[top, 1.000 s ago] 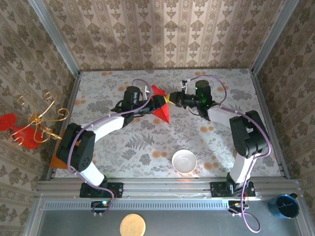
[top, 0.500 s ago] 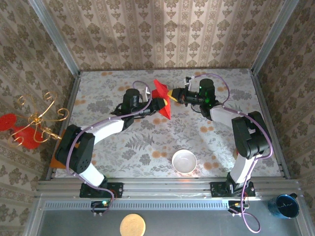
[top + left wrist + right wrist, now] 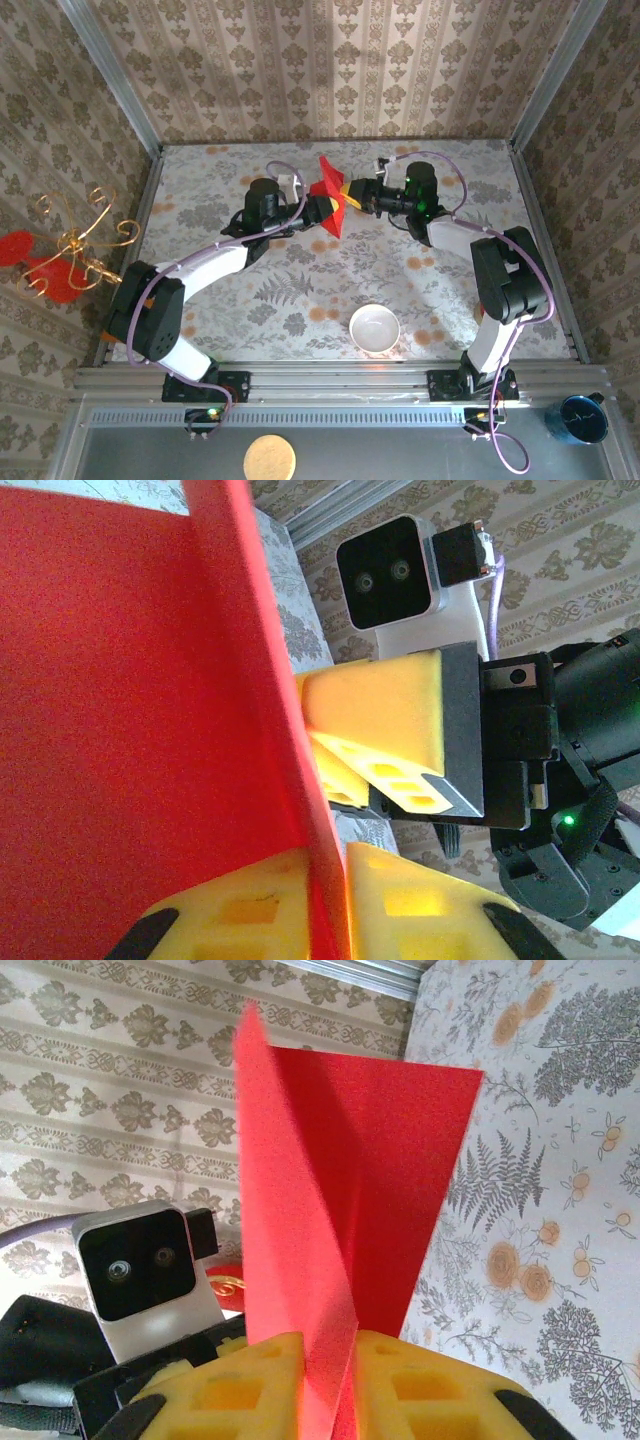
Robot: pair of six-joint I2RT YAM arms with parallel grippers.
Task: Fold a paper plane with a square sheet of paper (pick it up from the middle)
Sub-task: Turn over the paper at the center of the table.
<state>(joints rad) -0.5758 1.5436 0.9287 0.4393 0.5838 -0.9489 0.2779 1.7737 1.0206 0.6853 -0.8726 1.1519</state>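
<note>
The red paper (image 3: 327,194) is partly folded and held up off the table between both arms at the back middle. My left gripper (image 3: 322,210) is shut on its lower part, and the left wrist view has the red sheet (image 3: 130,710) pinched between the yellow pads (image 3: 420,905). My right gripper (image 3: 345,196) is loosening on the paper from the right. In the right wrist view the folded red paper (image 3: 350,1190) rises from between the yellow pads (image 3: 240,1385), its layers meeting at a crease.
A white bowl (image 3: 374,327) sits at the front middle of the floral table (image 3: 450,290). A red ornament with gold wire curls (image 3: 60,255) hangs at the left wall. An orange-brown board corner (image 3: 108,325) pokes out beside the left arm's base.
Both grippers have carried the paper a little up and toward the back, staying about as far apart as before. The paper looks narrower and more upright than a second ago.
</note>
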